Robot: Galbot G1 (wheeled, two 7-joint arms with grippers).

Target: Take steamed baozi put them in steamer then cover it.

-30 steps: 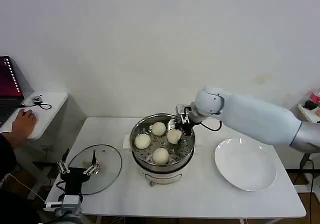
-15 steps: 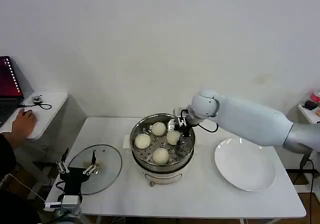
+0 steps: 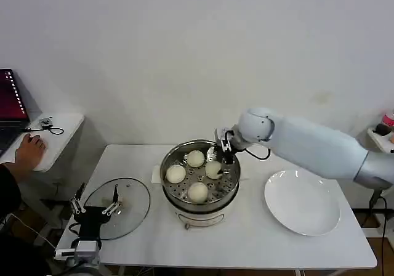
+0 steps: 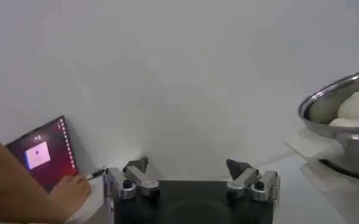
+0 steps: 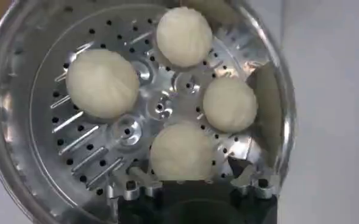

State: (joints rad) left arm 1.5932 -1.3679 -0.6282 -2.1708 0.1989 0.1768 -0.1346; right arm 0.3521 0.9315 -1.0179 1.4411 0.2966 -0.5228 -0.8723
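Right gripper (image 3: 223,153): seen in the head view over the steamer's rim at about 2 o'clock; fingers (image 5: 247,175) are spread wide on either side of the nearest bun without touching it, nothing held.
Left gripper (image 3: 93,209): parked at the table's left front corner, over the near-left edge of the cover; fingers (image 4: 138,165) are held well apart, nothing between them.
Steamer (image 3: 178,197): set at the middle of the table on a white base; perforated floor is exposed, no lid on.
Baozi: four are lying in the basket, apart from one another. In the head view they sit at 12 o'clock (image 3: 195,158), 3 o'clock (image 3: 214,169), 6 o'clock (image 3: 197,192) and 9 o'clock (image 3: 175,174).
Cover (image 3: 126,208): laid flat on the table at 9 o'clock from the steamer, handle up, just beside it but not touching.
Plate (image 3: 301,202): placed at 3 o'clock from the steamer, well apart, bare.
Table (image 3: 246,245): white, bearing steamer, cover and plate.
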